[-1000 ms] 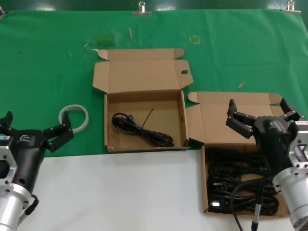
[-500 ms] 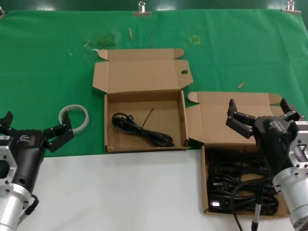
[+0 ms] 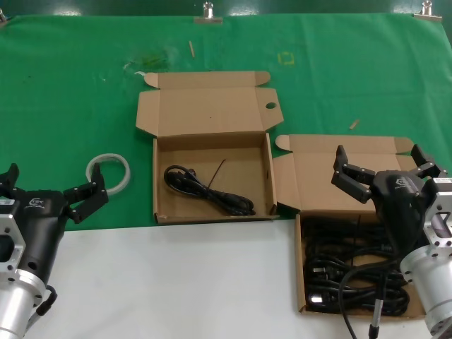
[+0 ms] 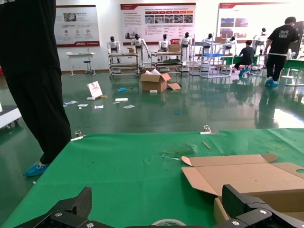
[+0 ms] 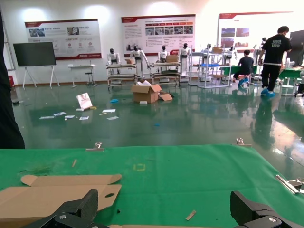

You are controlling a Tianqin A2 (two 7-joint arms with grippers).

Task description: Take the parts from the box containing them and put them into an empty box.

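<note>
The open box that holds the parts (image 3: 299, 263) lies at the right front, filled with several black power cords (image 3: 344, 272). The other brown box (image 3: 244, 159) lies open in the middle and holds one black cord (image 3: 209, 190). My right gripper (image 3: 381, 162) is open and empty, above the full box's raised lid. In the right wrist view its fingers (image 5: 80, 207) stand wide apart, with the middle box's lid (image 5: 57, 192) beyond. My left gripper (image 3: 53, 182) is open and empty at the left front, beside the white ring (image 3: 109, 171).
The green cloth (image 3: 70, 106) covers the far table; a white surface (image 3: 176, 282) lies in front. Small scraps (image 3: 353, 124) lie on the cloth. In the left wrist view the middle box's lid (image 4: 247, 175) is to one side and a person's legs (image 4: 33, 85) stand beyond the table.
</note>
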